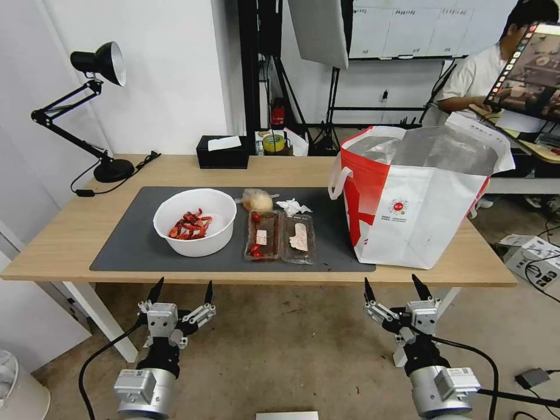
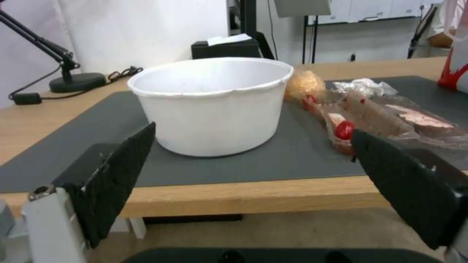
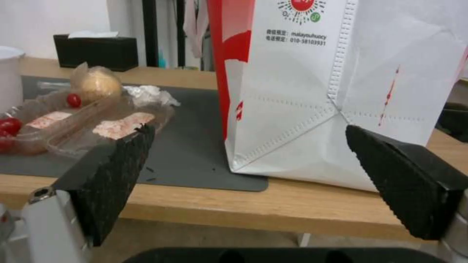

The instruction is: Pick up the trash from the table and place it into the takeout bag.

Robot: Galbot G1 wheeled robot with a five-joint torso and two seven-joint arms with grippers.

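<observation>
The trash lies on the dark mat of the table (image 1: 76, 233): a white bowl (image 1: 195, 221) (image 2: 212, 106) with red crayfish shells, a clear clamshell tray (image 1: 280, 235) (image 2: 390, 120) (image 3: 83, 120) with scraps and small tomatoes, a crumpled tissue (image 1: 293, 206) (image 3: 146, 93), and a small beige-filled plastic bag (image 1: 257, 200) (image 3: 97, 84). The takeout bag (image 1: 420, 192) (image 3: 336, 91) stands open at the mat's right end, foil lining showing. My left gripper (image 1: 181, 291) hangs open just in front of the table's front edge, in front of the bowl. My right gripper (image 1: 395, 287) hangs open in front of the bag. Both hold nothing.
A black tissue box (image 1: 222, 151) sits at the back of the table, with a roll of tape (image 1: 274, 143) beyond the table's back edge. A black desk lamp (image 1: 96, 111) and its cord occupy the back left corner. White table legs (image 1: 102, 321) stand under the front edge, one left of my left gripper, another by my right gripper.
</observation>
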